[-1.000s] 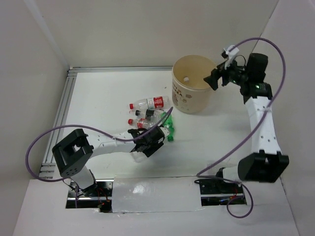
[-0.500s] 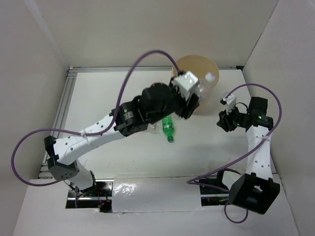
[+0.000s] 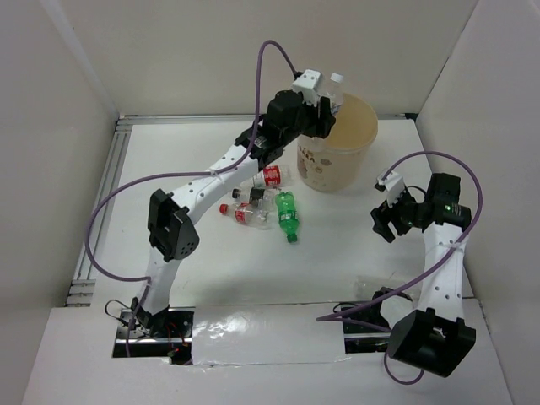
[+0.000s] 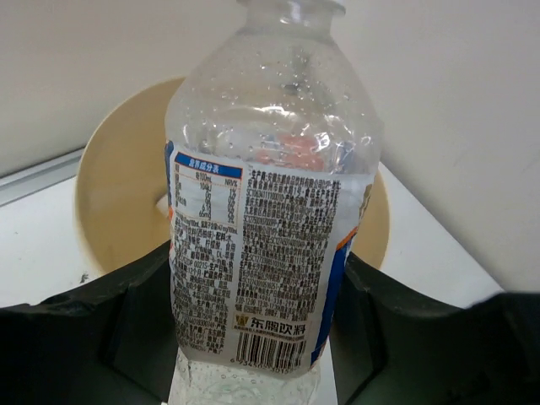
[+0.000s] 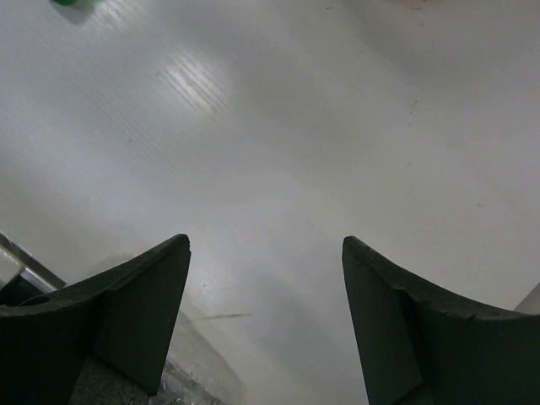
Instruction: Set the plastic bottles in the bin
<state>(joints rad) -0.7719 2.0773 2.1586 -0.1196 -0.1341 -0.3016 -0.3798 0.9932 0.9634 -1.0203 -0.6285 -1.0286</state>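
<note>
My left gripper [image 3: 327, 108] is shut on a clear bottle with a blue and white label [image 4: 270, 211] and holds it at the near rim of the beige bin [image 3: 342, 160]; the bin's open mouth [image 4: 126, 186] shows behind the bottle. On the table left of the bin lie a green bottle [image 3: 288, 213] and clear bottles with red caps and red labels [image 3: 268, 176] [image 3: 241, 213]. My right gripper [image 3: 381, 221] is open and empty over bare table right of the bin; its fingers [image 5: 143, 304] frame only white table.
White walls enclose the table on three sides. A metal rail [image 3: 105, 194] runs along the left edge. Purple cables loop above both arms.
My left arm rose from the bottle pile with the blue-labelled bottle and carried it up to the bin's rim. My right arm drew back from the bin toward the front and down.
</note>
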